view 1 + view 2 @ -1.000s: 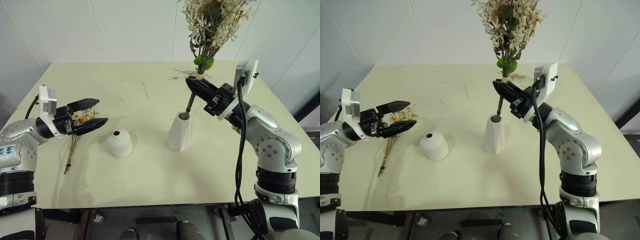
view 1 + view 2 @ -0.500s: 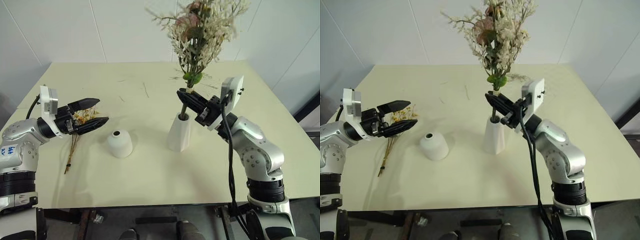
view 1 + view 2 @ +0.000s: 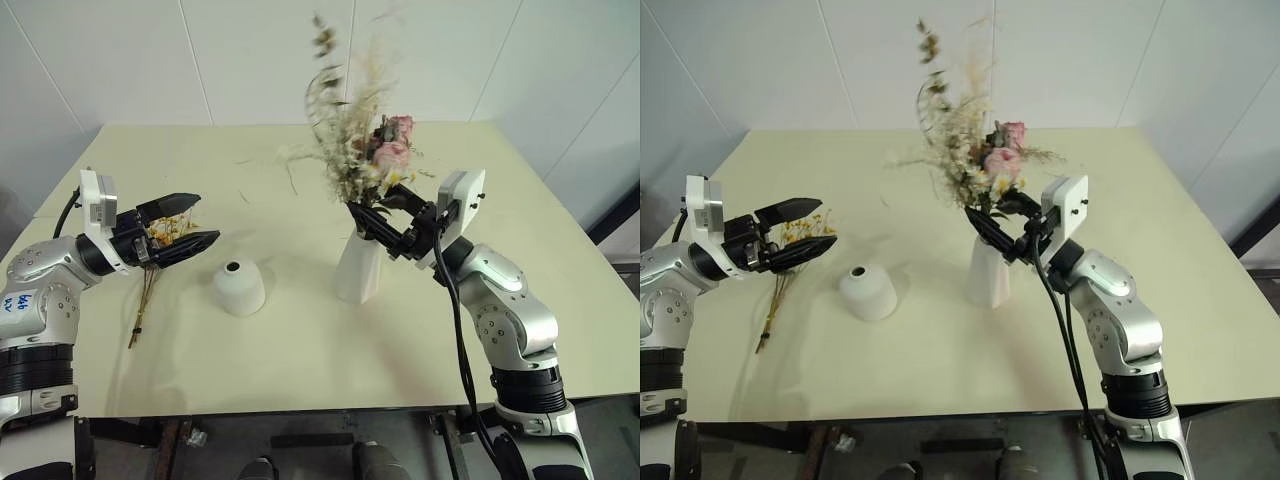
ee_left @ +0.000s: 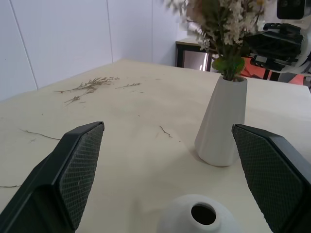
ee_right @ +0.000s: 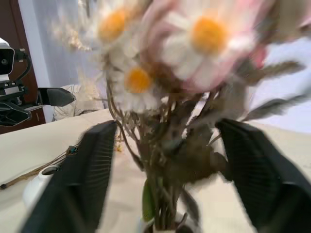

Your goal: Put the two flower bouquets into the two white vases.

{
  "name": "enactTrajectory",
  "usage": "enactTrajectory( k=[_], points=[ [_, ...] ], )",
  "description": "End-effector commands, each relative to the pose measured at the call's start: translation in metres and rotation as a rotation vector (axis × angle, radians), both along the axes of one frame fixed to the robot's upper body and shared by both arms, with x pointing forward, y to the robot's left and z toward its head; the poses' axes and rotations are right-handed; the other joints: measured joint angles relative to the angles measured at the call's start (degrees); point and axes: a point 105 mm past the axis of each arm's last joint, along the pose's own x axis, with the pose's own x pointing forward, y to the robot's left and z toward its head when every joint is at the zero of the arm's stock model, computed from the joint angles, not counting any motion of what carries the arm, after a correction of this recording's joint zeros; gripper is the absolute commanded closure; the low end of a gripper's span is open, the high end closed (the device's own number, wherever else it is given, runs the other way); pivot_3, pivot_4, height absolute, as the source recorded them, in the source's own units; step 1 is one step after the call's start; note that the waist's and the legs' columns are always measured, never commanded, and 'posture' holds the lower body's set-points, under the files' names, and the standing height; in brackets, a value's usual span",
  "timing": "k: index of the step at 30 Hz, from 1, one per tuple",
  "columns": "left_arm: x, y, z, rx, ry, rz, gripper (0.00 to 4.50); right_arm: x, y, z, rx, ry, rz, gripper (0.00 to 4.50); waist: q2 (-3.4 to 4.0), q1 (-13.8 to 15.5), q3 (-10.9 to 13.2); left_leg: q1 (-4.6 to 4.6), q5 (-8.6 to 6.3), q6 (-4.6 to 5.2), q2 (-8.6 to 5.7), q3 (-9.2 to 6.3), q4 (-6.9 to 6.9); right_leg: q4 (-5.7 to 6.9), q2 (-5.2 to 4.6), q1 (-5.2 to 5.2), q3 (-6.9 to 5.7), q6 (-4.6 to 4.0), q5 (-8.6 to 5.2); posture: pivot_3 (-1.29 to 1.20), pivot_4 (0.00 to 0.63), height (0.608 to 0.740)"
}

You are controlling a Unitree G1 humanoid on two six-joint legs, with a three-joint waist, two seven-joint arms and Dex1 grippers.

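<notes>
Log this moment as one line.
large bouquet: in tall vase | right gripper: open | small bouquet: on table | left gripper: open above

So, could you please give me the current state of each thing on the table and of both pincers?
Large bouquet: stems in the tall vase, released.
Tall vase: upright, filled.
Dome vase: upright, empty.
Small bouquet: lying on the table, under the left pincer.
Left pincer: open, holding nothing.
Right pincer: open, either side of the large bouquet's stems.
</notes>
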Motion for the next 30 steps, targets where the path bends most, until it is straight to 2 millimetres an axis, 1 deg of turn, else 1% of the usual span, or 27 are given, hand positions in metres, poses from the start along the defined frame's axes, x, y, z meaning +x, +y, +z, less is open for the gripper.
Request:
enactTrajectory(
  k=[1, 3, 4, 5, 6, 7, 8, 11, 12, 14, 15, 17, 19, 22, 26, 30],
  points=[
    [-0.003, 0.005, 0.006, 0.03, -0.022, 0.028, 0.0, -0.013, -0.022, 0.008, -0.039, -0.046, -0.026, 0.02, 0.0, 0.17, 0.0, 0.0, 0.0, 0.0, 0.0, 0.0, 0.0, -0.02, 0.0, 0.0, 0.0, 0.0, 0.0, 0.0, 0.15, 0.74],
    [-0.002, 0.008, 0.003, 0.065, -0.004, 0.05, 0.0, -0.015, -0.033, 0.004, -0.08, -0.026, -0.036, 0.02, 0.0, 0.48, 0.0, -0.01, 0.0, 0.0, -0.01, 0.0, 0.0, -0.06, -0.01, 0.02, 0.0, 0.0, 0.0, 0.0, 0.15, 0.74],
    [0.001, 0.015, 0.001, 0.092, 0.016, 0.088, 0.0, -0.017, -0.046, -0.002, -0.138, -0.011, -0.053, 0.02, 0.0, 0.77, 0.0, -0.01, 0.0, 0.0, -0.01, 0.0, 0.0, -0.08, -0.01, 0.03, 0.0, 0.0, 0.0, 0.0, 0.15, 0.74],
    [0.008, 0.025, -0.003, 0.14, 0.065, 0.164, 0.0, -0.019, -0.065, -0.008, -0.221, 0.0, -0.077, 0.02, 0.0, 1.09, 0.0, -0.01, 0.0, 0.0, -0.02, 0.0, 0.0, -0.08, -0.01, 0.03, 0.0, 0.0, 0.0, 0.0, 0.15, 0.74],
    [0.012, 0.035, -0.006, 0.175, 0.1, 0.222, 0.0, -0.022, -0.077, -0.011, -0.282, 0.007, -0.092, 0.02, 0.0, 1.25, 0.0, -0.01, -0.01, 0.01, -0.02, 0.01, 0.0, -0.1, 0.0, 0.03, 0.0, -0.01, -0.01, 0.0, 0.15, 0.74],
    [0.014, 0.04, -0.007, 0.203, 0.111, 0.255, 0.0, -0.023, -0.088, -0.011, -0.307, 0.013, -0.107, 0.02, 0.0, 1.33, 0.0, -0.01, -0.01, 0.02, -0.02, 0.0, -0.03, -0.14, 0.01, 0.03, -0.01, -0.02, -0.01, 0.0, 0.15, 0.74],
    [0.017, 0.046, -0.007, 0.224, 0.123, 0.298, 0.0, -0.026, -0.095, -0.01, -0.331, 0.018, -0.107, 0.02, 0.0, 1.37, 0.0, -0.01, -0.02, 0.03, -0.02, 0.0, -0.03, -0.16, 0.01, 0.03, -0.01, -0.02, -0.02, 0.0, 0.15, 0.74],
    [0.023, 0.064, -0.013, 0.314, 0.182, 0.4, 0.0, -0.037, -0.105, -0.001, -0.388, 0.005, -0.074, 0.02, -0.01, 1.23, 0.0, 0.03, -0.02, 0.03, -0.01, 0.03, 0.0, -0.21, 0.01, 0.12, -0.01, -0.02, -0.01, 0.0, 0.15, 0.74],
    [0.025, 0.066, -0.014, 0.339, 0.202, 0.419, 0.0, -0.04, -0.108, 0.002, -0.415, -0.011, -0.067, 0.02, -0.01, 1.19, 0.0, 0.05, -0.01, 0.04, -0.01, 0.04, 0.01, -0.22, 0.01, 0.14, -0.01, -0.02, -0.01, 0.0, 0.15, 0.74],
    [0.027, 0.068, -0.015, 0.359, 0.231, 0.44, 0.0, -0.044, -0.111, 0.005, -0.45, -0.023, -0.048, 0.02, -0.01, 1.16, 0.0, 0.06, -0.01, 0.04, -0.01, 0.05, 0.01, -0.22, 0.01, 0.14, -0.01, -0.02, -0.01, 0.0, 0.15, 0.74],
    [0.029, 0.073, -0.02, 0.391, 0.291, 0.484, 0.0, -0.049, -0.111, 0.007, -0.483, -0.031, -0.023, 0.02, -0.01, 1.2, 0.0, 0.06, -0.01, 0.04, -0.01, 0.05, 0.02, -0.21, 0.01, 0.14, -0.01, -0.02, -0.01, 0.0, 0.15, 0.74],
    [0.03, 0.086, -0.032, 0.487, 0.404, 0.582, 0.0, -0.061, -0.103, 0.006, -0.541, -0.021, 0.072, 0.02, -0.02, 1.26, 0.01, 0.04, -0.01, 0.04, -0.01, 0.04, 0.01, -0.19, 0.02, 0.13, -0.01, -0.01, -0.01, 0.0, 0.15, 0.74],
    [0.03, 0.092, -0.04, 0.522, 0.487, 0.643, 0.0, -0.07, -0.094, 0.006, -0.584, -0.025, 0.137, 0.02, -0.02, 1.16, 0.01, 0.03, -0.02, 0.05, -0.01, 0.04, -0.01, -0.21, 0.02, 0.13, -0.01, 0.0, -0.01, 0.0, 0.15, 0.74],
    [0.031, 0.092, -0.047, 0.565, 0.555, 0.691, 0.0, -0.079, -0.092, 0.007, -0.611, -0.038, 0.202, 0.02, -0.03, 1.27, 0.01, 0.01, -0.04, 0.07, -0.01, 0.03, -0.01, -0.22, 0.02, 0.13, -0.01, 0.02, -0.03, 0.0, 0.15, 0.74],
    [0.027, 0.108, -0.064, 0.654, 0.641, 0.794, 0.0, -0.087, -0.083, 0.005, -0.651, -0.005, 0.281, 0.02, -0.04, 1.28, 0.02, -0.01, -0.04, 0.06, -0.02, 0.03, 0.0, -0.23, 0.02, 0.13, -0.01, 0.02, -0.03, 0.0, 0.15, 0.74],
    [0.027, 0.107, -0.076, 0.674, 0.686, 0.846, 0.0, -0.09, -0.092, 0.001, -0.675, 0.067, 0.333, 0.02, -0.05, 1.34, 0.02, 0.0, -0.04, 0.06, -0.02, 0.02, 0.0, -0.23, 0.02, 0.13, -0.01, 0.02, -0.03, 0.0, 0.15, 0.74]
  ],
)
